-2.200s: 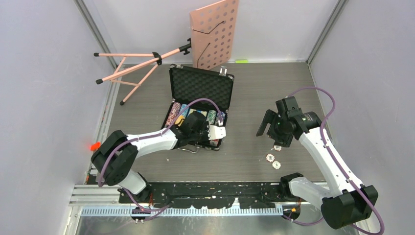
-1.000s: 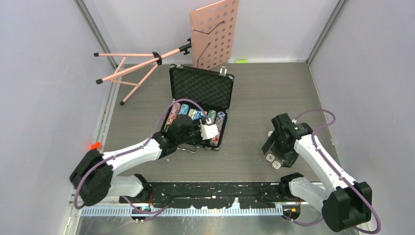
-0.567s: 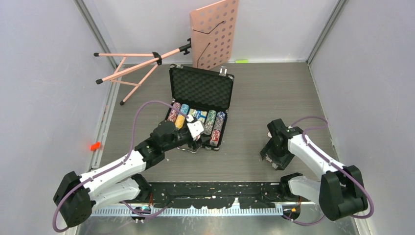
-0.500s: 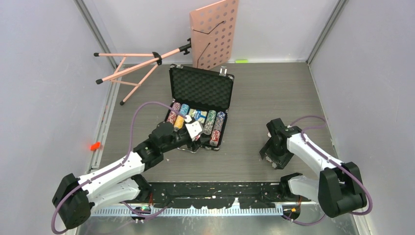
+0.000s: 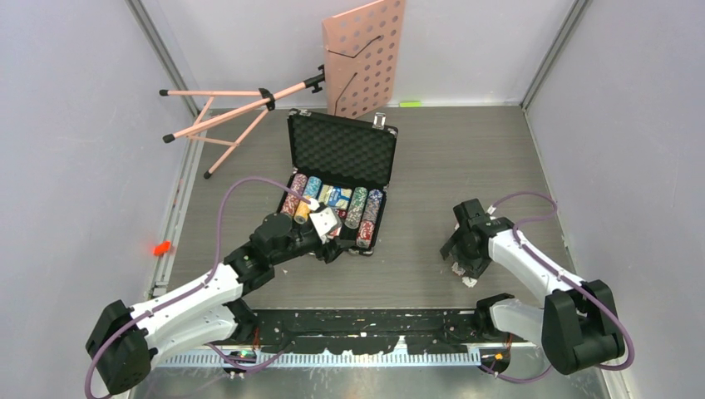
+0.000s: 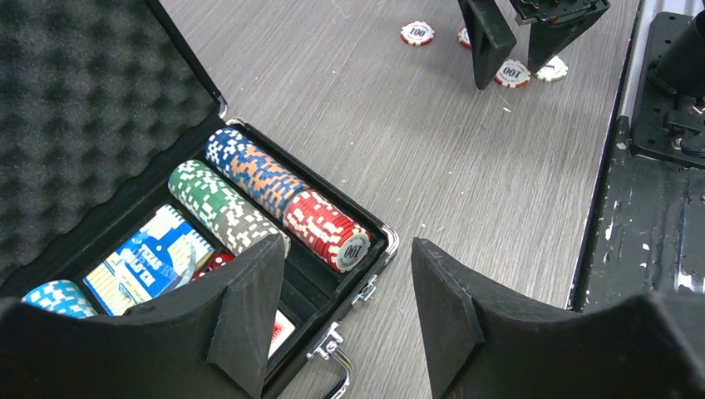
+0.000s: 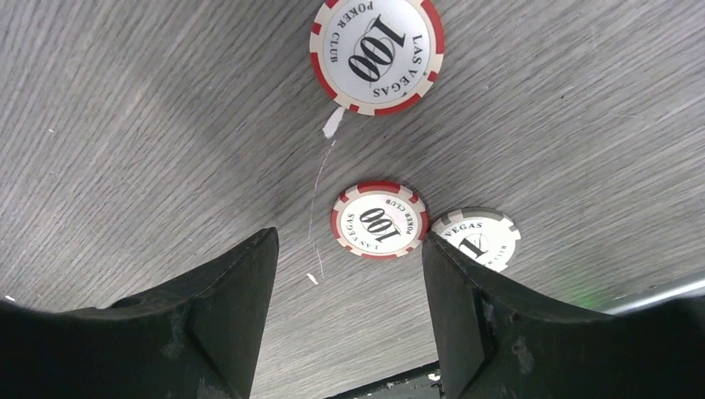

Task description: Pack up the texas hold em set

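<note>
Your right gripper (image 7: 345, 291) is spread open and grips nothing; it straddles a red chip (image 7: 379, 220) lying flat on the table (image 7: 125, 125). A white chip (image 7: 476, 237) sits just beside that one toward the table's near edge, and a second red chip (image 7: 377, 54) lies farther out. Your left gripper (image 6: 345, 307) is open and empty above the front right corner of the open case (image 6: 387, 243), which holds chip rows (image 6: 249, 179) and a card deck (image 6: 150, 258). There is bare table between the case and the loose chips.
</note>
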